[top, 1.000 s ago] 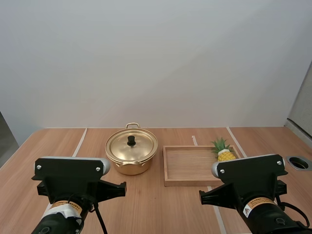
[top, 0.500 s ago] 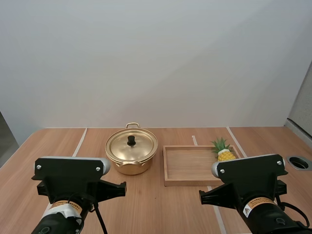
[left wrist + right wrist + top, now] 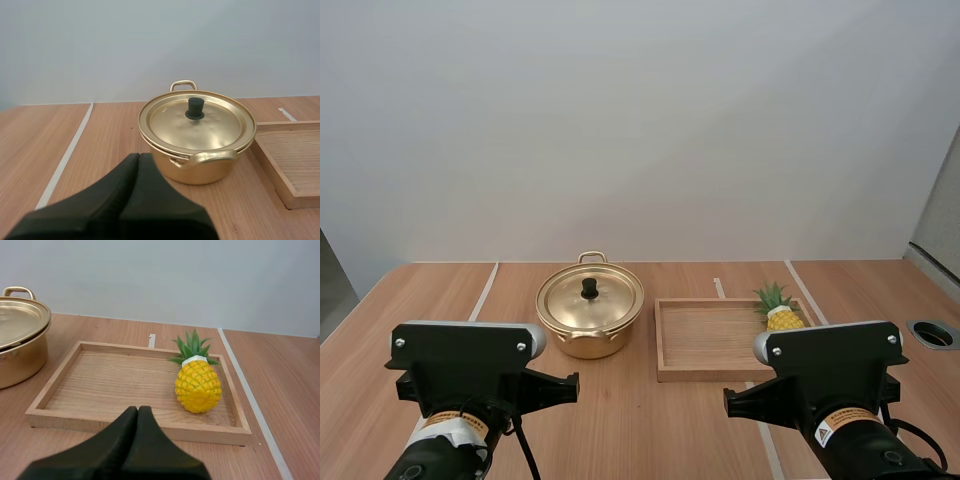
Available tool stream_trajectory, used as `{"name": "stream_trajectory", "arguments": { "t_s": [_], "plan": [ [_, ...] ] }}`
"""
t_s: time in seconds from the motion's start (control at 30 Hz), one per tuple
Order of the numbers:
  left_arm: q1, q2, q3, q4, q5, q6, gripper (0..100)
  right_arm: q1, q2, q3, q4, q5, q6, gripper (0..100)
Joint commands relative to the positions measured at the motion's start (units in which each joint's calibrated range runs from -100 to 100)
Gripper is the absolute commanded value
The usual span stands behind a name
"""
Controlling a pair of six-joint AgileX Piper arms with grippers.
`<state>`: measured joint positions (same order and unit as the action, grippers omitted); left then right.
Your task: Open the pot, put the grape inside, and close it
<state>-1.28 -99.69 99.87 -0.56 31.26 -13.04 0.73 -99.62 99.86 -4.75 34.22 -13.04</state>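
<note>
While the lidded pot point(image 3: 590, 318) sits just left of the tray point(image 3: 705, 340) holding a pineapple point(image 3: 197, 380), little changed; only the right arm shifted slightly. Both grippers, left point(image 3: 135, 160) and right point(image 3: 137, 412), are pressed together, empty. No grape shows.

You've got a wooden tray point(image 3: 705, 340) on the table point(image 3: 650, 420), roughly table centre, long side running 9 to 3 o'clock. A toy pineapple point(image 3: 198, 384) sits inside it, at the tray's 3 o'clock end, leaves pointing twd 12. Rest of tray floor is bare. White tape lines point(image 3: 483, 291) run 6-to-12 across the tabletop.
</note>
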Motion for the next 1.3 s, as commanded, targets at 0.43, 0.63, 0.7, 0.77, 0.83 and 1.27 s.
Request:
{"name": "stream_trajectory", "arguments": {
  "t_s": [0.43, 0.63, 0.7, 0.77, 0.83, 1.27],
  "plan": [
    [0.09, -0.3, 0.1, -1.0, -1.8, 0.0, 0, -0.3, -0.4, 0.1, 1.3, -3.4, -0.4, 0],
    [0.09, -0.3, 0.1, -1.0, -1.8, 0.0, 0, -0.3, -0.4, 0.1, 2.8, -4.5, -0.4, 0],
    [0.09, -0.3, 0.1, -1.0, -1.8, 0.0, 0, -0.3, -0.4, 0.1, 2.8, -4.5, -0.4, 0],
    [0.09, -0.3, 0.1, -1.0, -1.8, 0.0, 0, -0.3, -0.4, 0.1, 2.8, -4.5, -0.4, 0],
    [0.09, -0.3, 0.1, -1.0, -1.8, 0.0, 0, -0.3, -0.4, 0.1, 2.8, -3.8, -0.4, 0],
    [0.09, -0.3, 0.1, -1.0, -1.4, 0.0, 0, -0.3, -0.4, 0.1, 2.9, -3.3, -0.4, 0]
  ]
}}
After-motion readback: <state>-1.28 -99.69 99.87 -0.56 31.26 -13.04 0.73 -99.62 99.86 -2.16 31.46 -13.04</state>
